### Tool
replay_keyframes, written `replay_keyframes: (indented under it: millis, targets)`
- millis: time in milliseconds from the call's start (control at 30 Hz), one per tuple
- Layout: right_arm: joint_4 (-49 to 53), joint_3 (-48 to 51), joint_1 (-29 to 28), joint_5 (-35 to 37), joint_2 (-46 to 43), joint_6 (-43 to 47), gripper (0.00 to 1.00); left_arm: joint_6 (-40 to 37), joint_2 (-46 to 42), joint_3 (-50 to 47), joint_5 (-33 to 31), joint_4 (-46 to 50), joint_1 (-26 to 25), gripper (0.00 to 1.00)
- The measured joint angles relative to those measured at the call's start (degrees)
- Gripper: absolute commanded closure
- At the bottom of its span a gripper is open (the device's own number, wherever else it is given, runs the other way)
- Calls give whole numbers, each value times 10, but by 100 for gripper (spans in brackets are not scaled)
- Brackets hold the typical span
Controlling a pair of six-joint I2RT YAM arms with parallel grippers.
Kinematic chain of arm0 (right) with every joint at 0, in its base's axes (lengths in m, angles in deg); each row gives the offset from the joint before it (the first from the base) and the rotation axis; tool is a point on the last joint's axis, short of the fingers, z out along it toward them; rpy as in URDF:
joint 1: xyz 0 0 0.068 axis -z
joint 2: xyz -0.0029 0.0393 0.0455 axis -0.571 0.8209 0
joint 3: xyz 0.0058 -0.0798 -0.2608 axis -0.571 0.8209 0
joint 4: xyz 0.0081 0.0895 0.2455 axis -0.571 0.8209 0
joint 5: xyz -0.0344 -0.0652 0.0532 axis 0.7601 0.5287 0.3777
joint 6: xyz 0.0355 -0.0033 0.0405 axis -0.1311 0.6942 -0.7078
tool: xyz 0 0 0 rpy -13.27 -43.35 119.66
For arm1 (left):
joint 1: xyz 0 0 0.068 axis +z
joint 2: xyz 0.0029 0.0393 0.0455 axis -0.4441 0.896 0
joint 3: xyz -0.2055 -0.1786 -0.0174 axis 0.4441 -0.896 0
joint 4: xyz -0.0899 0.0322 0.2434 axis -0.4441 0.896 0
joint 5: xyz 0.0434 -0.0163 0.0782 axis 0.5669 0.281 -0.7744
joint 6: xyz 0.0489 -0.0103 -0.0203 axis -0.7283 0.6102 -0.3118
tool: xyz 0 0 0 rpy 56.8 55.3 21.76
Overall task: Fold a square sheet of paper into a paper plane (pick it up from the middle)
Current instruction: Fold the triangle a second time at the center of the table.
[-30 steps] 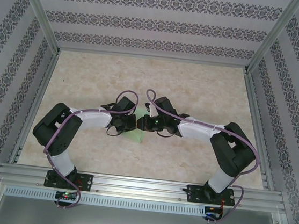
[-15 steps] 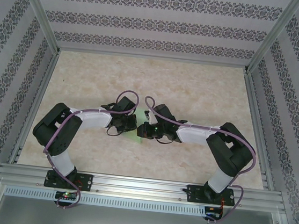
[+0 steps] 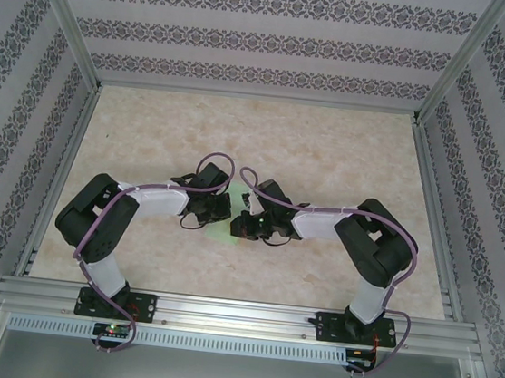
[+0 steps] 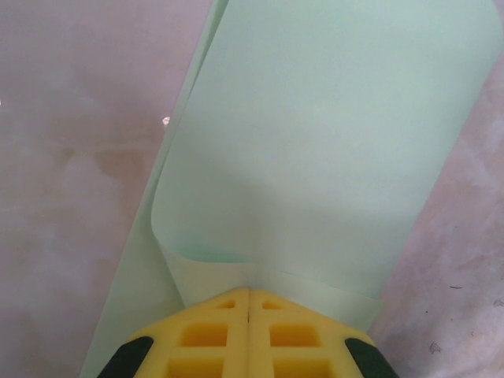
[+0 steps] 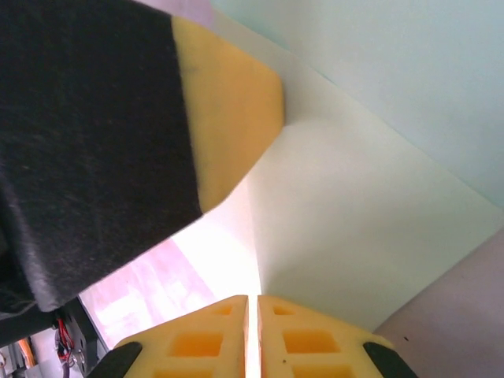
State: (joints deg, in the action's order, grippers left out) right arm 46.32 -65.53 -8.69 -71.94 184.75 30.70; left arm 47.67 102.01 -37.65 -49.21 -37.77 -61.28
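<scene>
The square sheet of paper [image 4: 315,142] is pale mint green and lies on the marbled table, curling over itself. My left gripper [image 4: 249,291] is shut on the sheet's near edge, yellow pads pressed together. My right gripper [image 5: 253,299] is slightly open at a thin edge of the same sheet [image 5: 362,220], and the left gripper's fingertip [image 5: 228,102] is close above it. In the top view the left gripper [image 3: 223,208] and right gripper [image 3: 241,224] meet at mid-table, with a sliver of the sheet [image 3: 225,234] below them. The paper plane is out of view.
Patterned walls and aluminium posts [image 3: 70,31] enclose the table [image 3: 348,154] on three sides. A metal rail [image 3: 238,313] runs along the near edge by the arm bases. Purple cables [image 3: 223,163] loop over both wrists.
The right gripper has shifted toward the near edge, its arm folding in. The left arm has stayed where it was.
</scene>
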Motion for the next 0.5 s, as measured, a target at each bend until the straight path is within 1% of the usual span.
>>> replay_keyframes:
  millis: [233,367,500]
  targets:
    - [11,-1,0,0,0,7,86,0,0,0,0,0,0,95]
    - [33,-4,0,0,-15,16,86,0,0,0,0,0,0,95]
    - [48,-19,-12,0,-28,20,86,0,0,0,0,0,0,95]
